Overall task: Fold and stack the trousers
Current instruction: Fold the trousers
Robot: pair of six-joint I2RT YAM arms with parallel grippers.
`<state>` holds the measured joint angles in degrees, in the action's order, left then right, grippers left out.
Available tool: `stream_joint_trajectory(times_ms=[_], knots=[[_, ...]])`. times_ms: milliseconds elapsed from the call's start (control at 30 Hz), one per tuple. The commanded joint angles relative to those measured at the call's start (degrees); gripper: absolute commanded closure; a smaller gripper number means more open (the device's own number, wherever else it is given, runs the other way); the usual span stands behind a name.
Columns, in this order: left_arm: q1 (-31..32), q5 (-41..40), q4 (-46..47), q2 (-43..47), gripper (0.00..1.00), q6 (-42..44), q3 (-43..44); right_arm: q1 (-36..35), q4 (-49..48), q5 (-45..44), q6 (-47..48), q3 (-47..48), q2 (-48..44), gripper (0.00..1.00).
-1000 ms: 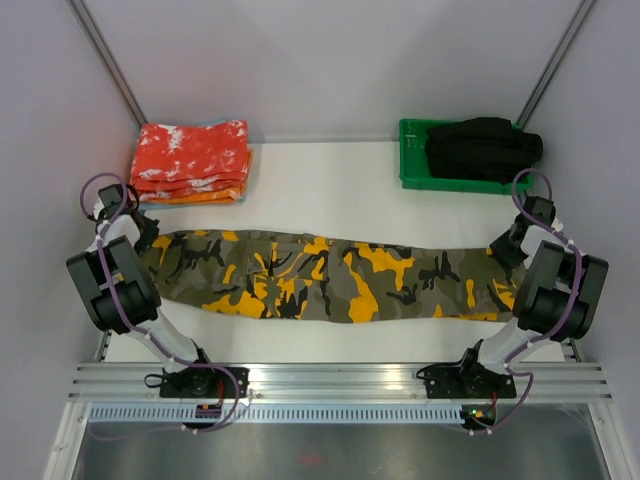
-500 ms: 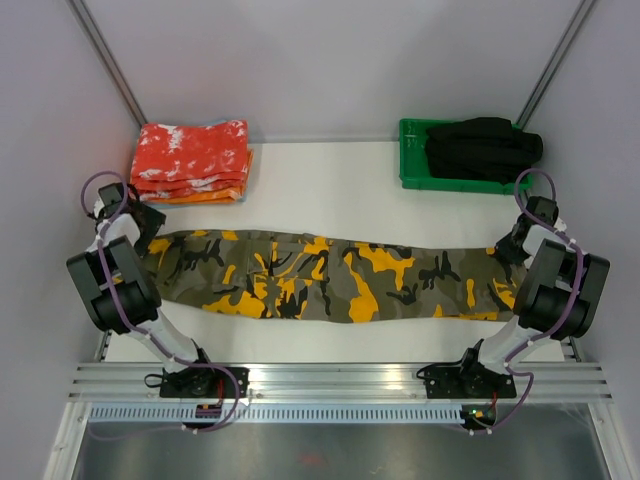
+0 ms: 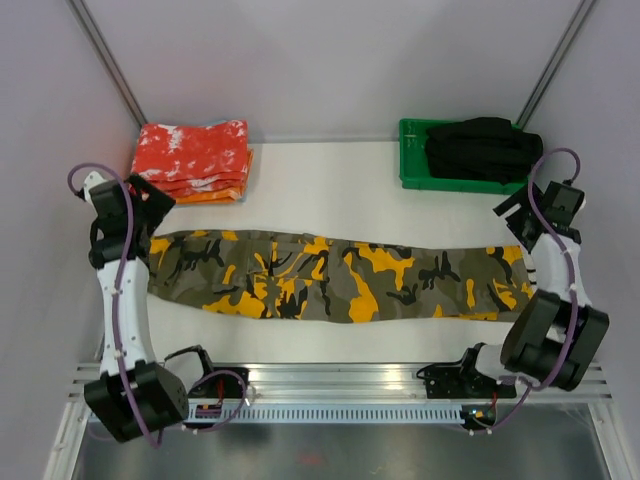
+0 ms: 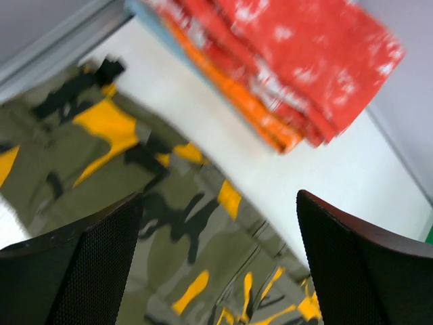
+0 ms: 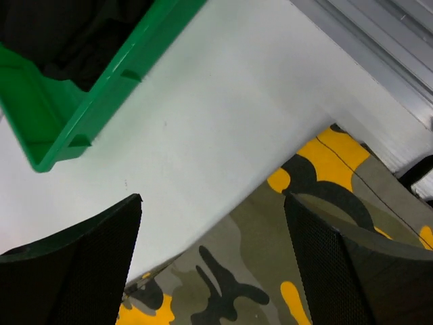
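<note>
Across the middle of the white counter (image 3: pixel 330 195), the camouflage trousers (image 3: pixel 330 275) lie stretched out flat, running left to right, wider end at left. No crosswise fold in them.

Left jaws: released, spread wide, nothing between them. Black fingers (image 4: pixel 81 271) frame the olive, black and yellow-orange cloth below; that view is blurred. From overhead they sit at the trousers' far left corner, between the trousers and the stack of red-orange speckled folded cloths (image 3: pixel 192 160).

Right jaws: released too, spread wide and empty. Fingers (image 5: pixel 74 250) hang over bare counter and the far edge of the trousers' right end. Green tray (image 3: pixel 412 165) is near, at the back right, with a black garment (image 3: pixel 482 148) piled in it.

Stack and tray both sit well apart from the trousers, toward the back wall.
</note>
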<state>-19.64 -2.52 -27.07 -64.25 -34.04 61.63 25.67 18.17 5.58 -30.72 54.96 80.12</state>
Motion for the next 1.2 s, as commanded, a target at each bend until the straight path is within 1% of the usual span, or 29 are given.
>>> stream_joint_trajectory(times_ms=[0, 67, 133, 167, 200, 233, 267, 300, 333, 367, 433, 500, 567, 667, 800, 1000, 1133, 1167], knots=[[0.0, -2.4, -9.0, 5.5, 0.01, -0.8, -6.5, 0.1, 1.6, -0.5, -3.8, -5.4, -7.4, 0.07], [0.0, -1.3, -10.6, 8.2, 0.00, -0.7, -9.1, 0.4, 2.6, -1.9, -5.2, -9.3, -9.9, 0.06], [0.0, 2.0, -10.9, 9.7, 0.00, -1.6, -12.1, 0.9, 4.9, -5.7, -6.5, -11.6, -13.4, 0.03], [0.0, 3.5, -10.7, 11.1, 0.00, -1.9, -13.2, 1.9, 6.4, -10.3, -8.7, -13.6, -14.5, 0.02], [0.0, 5.2, -10.2, 11.9, 0.00, -2.2, -14.1, 2.9, 8.2, -11.6, -10.0, -14.9, -17.2, 0.02], [0.0, 7.4, -10.2, 12.4, 0.00, -2.7, -15.7, 3.9, 9.2, -12.4, -11.5, -16.0, -18.7, 0.02], [0.0, 8.4, -10.2, 12.9, 0.00, -2.6, -16.3, 6.7, 10.4, -12.9, -13.0, -18.3, -20.2, 0.02], [0.0, 9.6, -10.4, 13.5, 0.00, -2.3, -16.6, 8.0, 11.6, -12.5, -15.7, -19.7, -23.3, 0.02], [0.0, 10.0, -10.6, 13.8, 0.00, -1.6, -16.7, 9.6, 11.2, -11.7, -16.3, -20.9, -24.9, 0.02], [0.0, 10.2, -10.8, 14.1, 0.00, -1.0, -16.6, 9.8, 11.1, -11.0, -16.6, -22.9, -27.7, 0.02], [0.0, 11.0, -11.5, 14.7, 0.00, 0.1, -16.2, 9.8, 11.3, -11.7, -17.1, -23.9, -29.5, 0.02], [0.0, 12.3, -11.5, 14.8, 0.00, 0.1, -16.4, 10.0, 14.8, -16.4, -17.9, -24.1, -29.3, 0.02], [0.0, 13.4, -10.3, 14.6, 0.00, -0.5, -17.7, 10.4, 18.0, -19.8, -19.5, -23.3, -26.1, 0.02], [0.0, 14.7, -9.1, 14.2, 0.00, -1.2, -18.8, 11.2, 19.3, -18.9, -20.2, -23.8, -21.3, 0.02], [0.0, 14.3, -8.7, 13.7, 0.00, -0.9, -18.1, 11.8, 17.2, -18.5, -20.7, -25.7, -20.2, 0.02], [0.0, 14.3, -8.3, 12.8, 0.00, -1.0, -18.7, 12.6, 16.5, -24.6, -19.2, -26.0, -23.3, 0.02], [0.0, 14.0, -7.9, 12.1, 0.00, -1.4, -18.9, 13.9, 14.1, -23.4, -17.9, -26.5, -19.7, 0.02], [0.0, 14.0, -7.8, 12.0, 0.00, -1.5, -18.9, 14.0, 13.6, -22.4, -17.9, -26.6, -17.6, 0.02]])
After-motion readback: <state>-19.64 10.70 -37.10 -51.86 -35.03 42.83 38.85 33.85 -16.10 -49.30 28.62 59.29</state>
